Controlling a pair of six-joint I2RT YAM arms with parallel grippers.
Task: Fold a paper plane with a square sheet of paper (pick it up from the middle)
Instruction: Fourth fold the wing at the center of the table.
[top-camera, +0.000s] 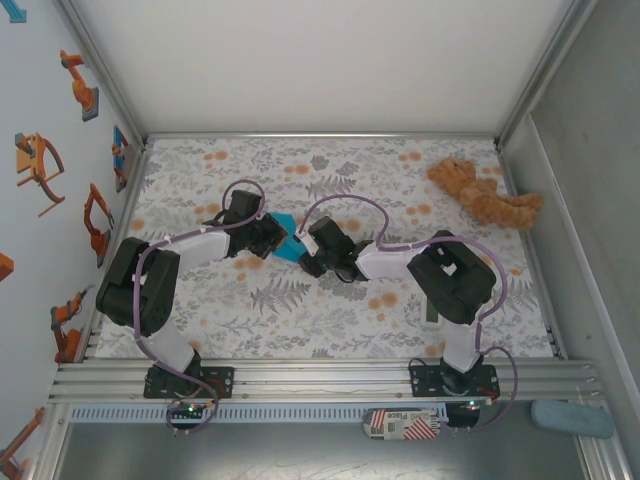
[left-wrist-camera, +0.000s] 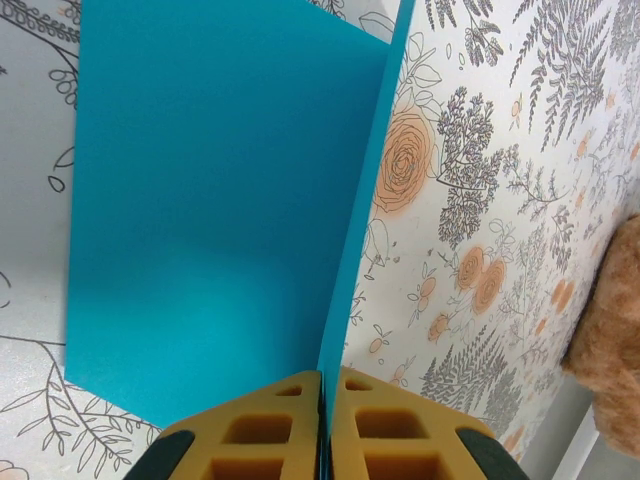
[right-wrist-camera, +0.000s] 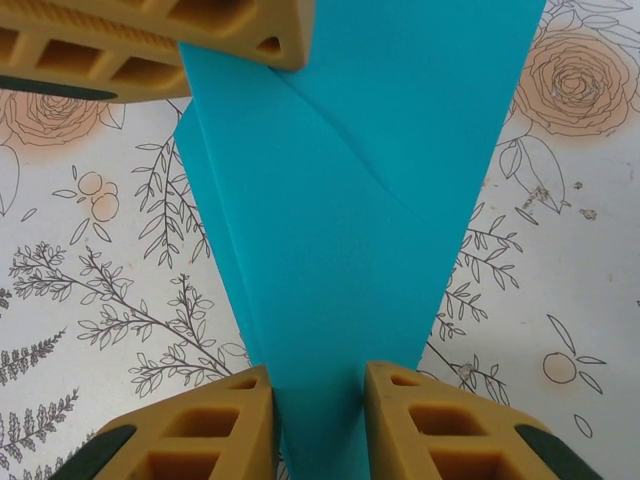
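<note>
Here, the table (top-camera: 300, 330) takes up the middle of the overhead view, under a cloth printed with grey ferns and orange flowers. The left arm (top-camera: 140, 285) and the right arm (top-camera: 450, 275) both reach inward from the near edge and meet around the centre of the table. A brown teddy bear (top-camera: 485, 195) lies near the far right corner, well apart from both arms. The blue paper (top-camera: 287, 243) sits right between the two wrists, with the left gripper (top-camera: 268, 238) touching its left side and the right gripper (top-camera: 312, 250) touching its right. From the left wrist, the jaws are pressed together on a folded edge of the paper. One flap spreads out broad to the left of the fingertips, and the other runs straight ahead, seen edge-on as a thin line. From the right wrist, the paper narrows toward that gripper and passes between its fingers (right-wrist-camera: 215, 425), which stand partly apart. The paper fills the gap and meets both inner faces, but I cannot tell whether they actually press on it. A diagonal crease crosses the paper there, and the far end of the paper goes under the left gripper's yellow finger at the upper left.
</note>
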